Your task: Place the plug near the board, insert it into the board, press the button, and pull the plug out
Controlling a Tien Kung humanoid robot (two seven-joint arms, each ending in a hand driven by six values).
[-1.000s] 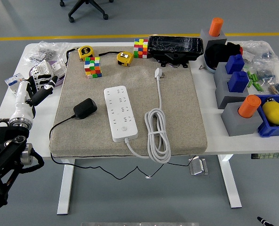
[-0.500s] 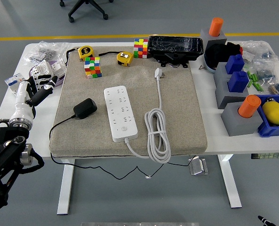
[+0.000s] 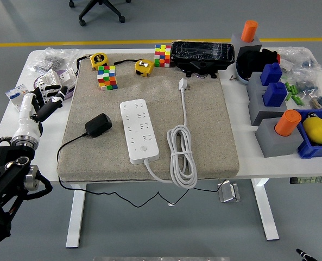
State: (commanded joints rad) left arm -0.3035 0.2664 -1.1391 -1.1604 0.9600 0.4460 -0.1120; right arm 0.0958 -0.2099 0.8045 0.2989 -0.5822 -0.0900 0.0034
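Left hand [image 3: 41, 103] hovers at the worktop [image 3: 234, 136] left edge, fingers loosely curled, holding nothing; right arm unseen. Black plug [image 3: 98, 125] lies on the mat [image 3: 204, 141] just left of the power strip [image 3: 139, 130], probably staged for insertion. Counts: two puzzle cubes, two tape measures.

smooth white plastic board [image 3: 139, 131] on rough beige cloth mat [image 3: 150, 114]; matt black plug [image 3: 98, 125].
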